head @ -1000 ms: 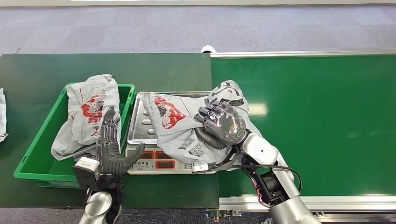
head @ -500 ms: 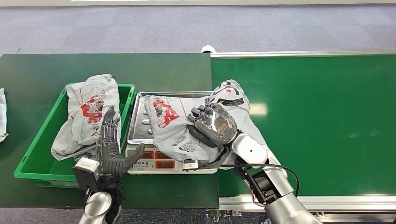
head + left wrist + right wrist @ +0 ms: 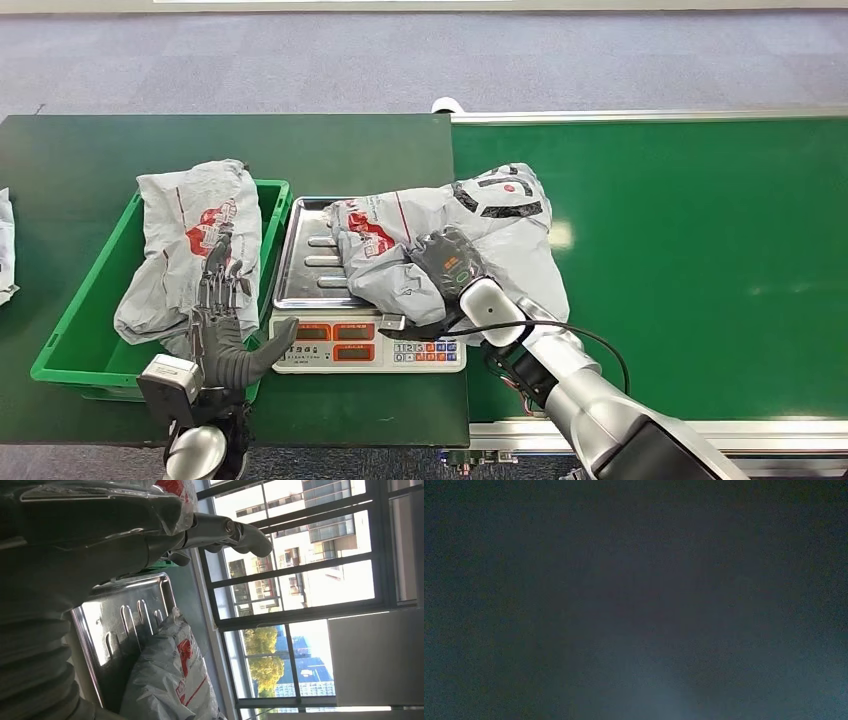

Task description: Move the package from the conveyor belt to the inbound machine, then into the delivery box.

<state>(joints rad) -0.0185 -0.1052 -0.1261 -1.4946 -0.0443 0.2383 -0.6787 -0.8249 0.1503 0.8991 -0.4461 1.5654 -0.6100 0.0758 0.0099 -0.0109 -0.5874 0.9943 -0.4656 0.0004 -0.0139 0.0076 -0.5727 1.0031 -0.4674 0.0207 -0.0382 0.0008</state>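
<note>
A grey package with red print [image 3: 490, 225] lies bunched across the steel tray [image 3: 305, 268] of the inbound scale [image 3: 352, 352] and the edge of the green conveyor belt [image 3: 700, 260]. My right hand [image 3: 450, 264] grips its near side, the fingers buried in the folds. My left hand [image 3: 225, 325] stands open with fingers spread upward at the near right corner of the green delivery box [image 3: 88, 295], apart from the tray. The left wrist view has the tray [image 3: 120, 625], the package [image 3: 170, 680] and my left fingers [image 3: 235, 530]. The right wrist view is dark.
A second grey package [image 3: 195, 240] rests in the green box, draped over its far rim. The box and scale stand on a dark green table [image 3: 200, 150]. A pale bag [image 3: 4, 250] pokes in at the left edge. Grey carpet lies beyond.
My right hand has come down with the package, and the package has bunched up. My left hand shifted slightly.
</note>
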